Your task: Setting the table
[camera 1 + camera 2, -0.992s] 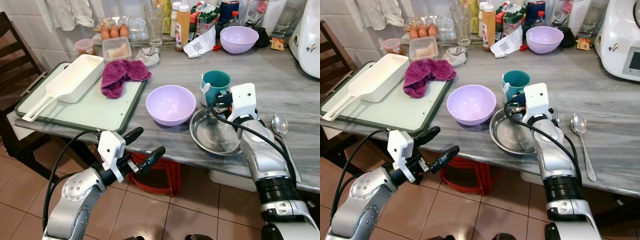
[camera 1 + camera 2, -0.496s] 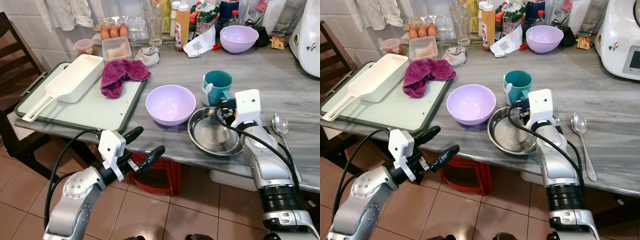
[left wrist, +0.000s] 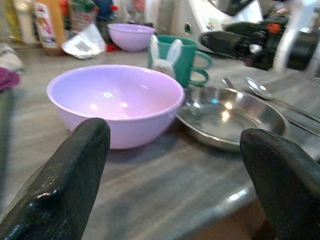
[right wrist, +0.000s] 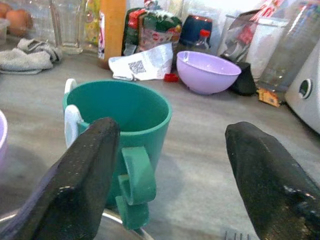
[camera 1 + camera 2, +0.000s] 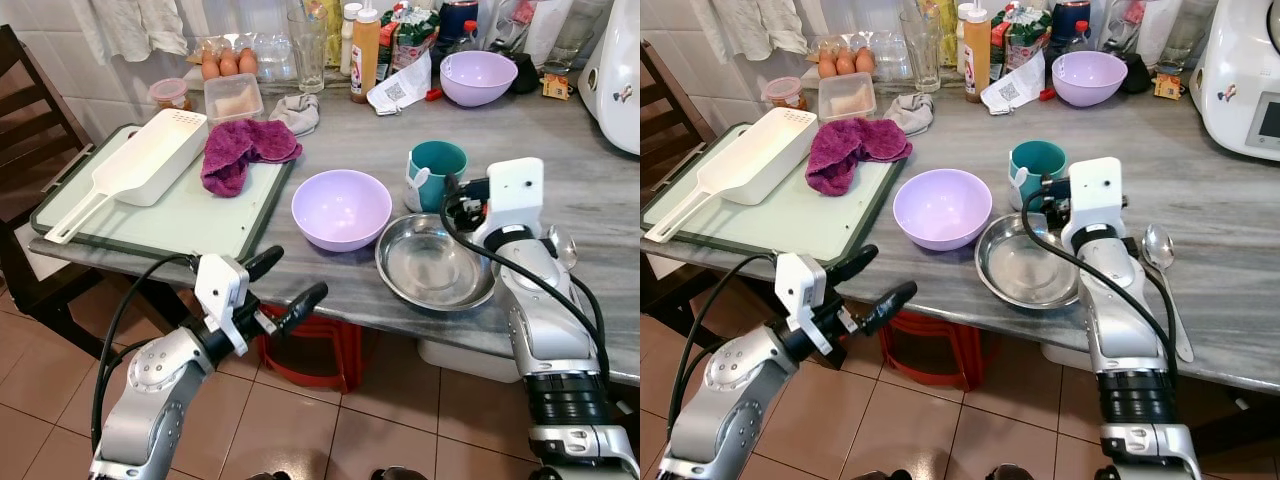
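Nearest me, my left hand (image 5: 277, 285) hangs at the near edge of the surface (image 5: 600, 200), fingers spread and holding nothing; it has barely shifted over the last second, so it is idle for now.

On the surface, the steel plate (image 5: 432, 264) lies at the near edge, touching or just beside the lilac bowl (image 5: 341, 207) on its left. A second ago my right hand (image 4: 165, 170) was low over the plate's right rim; since then it has lifted off and drawn back toward the far side, and more of the plate now shows. The hand is now open and empty, level with the teal mug (image 5: 433, 173), and its wrist view puts the mug's handle between the fingers (image 4: 82, 180). I take that to mean the plate is placed.

A spoon (image 5: 1161, 256) lies right of the arm, with a fork beside it, partly hidden. Left of the bowl is the green-rimmed board (image 5: 160, 215) carrying a white scoop (image 5: 140, 165) and a purple cloth (image 5: 240, 148). At the far edge stand a second lilac bowl (image 5: 478, 77), bottles, a glass and eggs (image 5: 228, 63).
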You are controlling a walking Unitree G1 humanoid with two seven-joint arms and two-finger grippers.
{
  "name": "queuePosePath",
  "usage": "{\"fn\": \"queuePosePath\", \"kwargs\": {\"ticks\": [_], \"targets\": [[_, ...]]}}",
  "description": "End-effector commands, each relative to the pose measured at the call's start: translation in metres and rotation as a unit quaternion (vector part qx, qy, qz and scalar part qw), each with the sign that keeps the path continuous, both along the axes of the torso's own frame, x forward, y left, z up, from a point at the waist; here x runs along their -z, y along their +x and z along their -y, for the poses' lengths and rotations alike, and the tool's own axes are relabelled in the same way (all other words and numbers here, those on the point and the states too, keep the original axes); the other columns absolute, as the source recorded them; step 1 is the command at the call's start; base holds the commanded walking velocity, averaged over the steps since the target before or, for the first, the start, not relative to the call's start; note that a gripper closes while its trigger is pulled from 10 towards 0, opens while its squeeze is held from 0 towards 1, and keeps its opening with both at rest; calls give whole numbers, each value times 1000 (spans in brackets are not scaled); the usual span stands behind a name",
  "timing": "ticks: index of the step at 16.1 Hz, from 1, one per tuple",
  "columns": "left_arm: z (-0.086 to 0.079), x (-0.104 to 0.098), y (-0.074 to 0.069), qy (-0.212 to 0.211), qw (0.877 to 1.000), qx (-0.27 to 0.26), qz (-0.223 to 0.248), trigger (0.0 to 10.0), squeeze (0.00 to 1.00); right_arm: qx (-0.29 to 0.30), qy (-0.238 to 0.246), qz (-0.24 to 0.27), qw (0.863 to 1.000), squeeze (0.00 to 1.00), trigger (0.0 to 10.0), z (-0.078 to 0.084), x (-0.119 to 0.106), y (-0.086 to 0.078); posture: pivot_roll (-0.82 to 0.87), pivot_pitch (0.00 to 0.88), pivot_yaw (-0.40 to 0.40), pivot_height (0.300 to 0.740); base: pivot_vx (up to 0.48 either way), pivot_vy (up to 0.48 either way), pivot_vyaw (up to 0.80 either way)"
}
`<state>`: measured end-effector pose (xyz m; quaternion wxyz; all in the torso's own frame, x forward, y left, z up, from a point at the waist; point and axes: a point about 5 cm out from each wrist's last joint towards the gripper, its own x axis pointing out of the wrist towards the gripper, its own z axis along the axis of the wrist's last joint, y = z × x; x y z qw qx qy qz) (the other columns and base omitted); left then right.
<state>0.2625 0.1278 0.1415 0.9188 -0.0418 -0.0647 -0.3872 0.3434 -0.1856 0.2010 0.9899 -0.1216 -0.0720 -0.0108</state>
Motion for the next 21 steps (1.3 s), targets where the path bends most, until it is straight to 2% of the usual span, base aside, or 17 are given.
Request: {"fn": "queuePosePath", "kwargs": {"ticks": [1, 2, 3, 4, 9, 12, 15, 19, 21], "targets": [[-6, -2, 2, -3, 1000, -19, 6, 10000, 0, 1, -1, 18, 1000, 1000, 10000, -3, -5, -3, -187, 112, 86, 740, 0, 0, 0], [-8, -4, 4, -9, 1000, -29, 9, 10000, 0, 1, -1, 26, 1000, 765, 10000, -3, -7, -5, -186, 111, 86, 740, 0, 0, 0], [-13, -9, 8, -17, 998, -59, 21, 10000, 0, 2, -9, 35, 999, 290, 10000, -4, -10, -7, -185, 108, 84, 740, 0, 0, 0], [-20, -11, 13, -18, 994, -103, 31, 10000, 0, 0, -8, 40, 999, 20, 10000, -6, -10, -8, -183, 101, 81, 740, 0, 0, 800], [-27, -14, 19, -28, 984, -169, 45, 10000, 0, -13, -20, 62, 998, 43, 10000, -15, -15, -11, -175, 82, 70, 740, 0, 0, 800], [-33, -15, 25, -23, 972, -228, 50, 10000, 0, -30, -34, 76, 996, 43, 10000, -23, -20, -11, -171, 77, 65, 740, 0, 0, 800], [-44, -9, 33, 3, 952, -303, 37, 10000, 0, -45, -32, 79, 995, 39, 10000, -30, -19, -12, -167, 72, 63, 740, 0, 0, 800], [-67, 6, 37, 51, 912, -407, 21, 10000, 0, -85, -40, 86, 992, 31, 10000, -47, -17, -15, -159, 67, 64, 740, 0, 0, 800], [-71, 14, 36, 65, 904, -423, 10, 10000, 0, -104, -42, 88, 990, 31, 10000, -54, -16, -17, -152, 71, 64, 740, 0, 0, 800]]}}
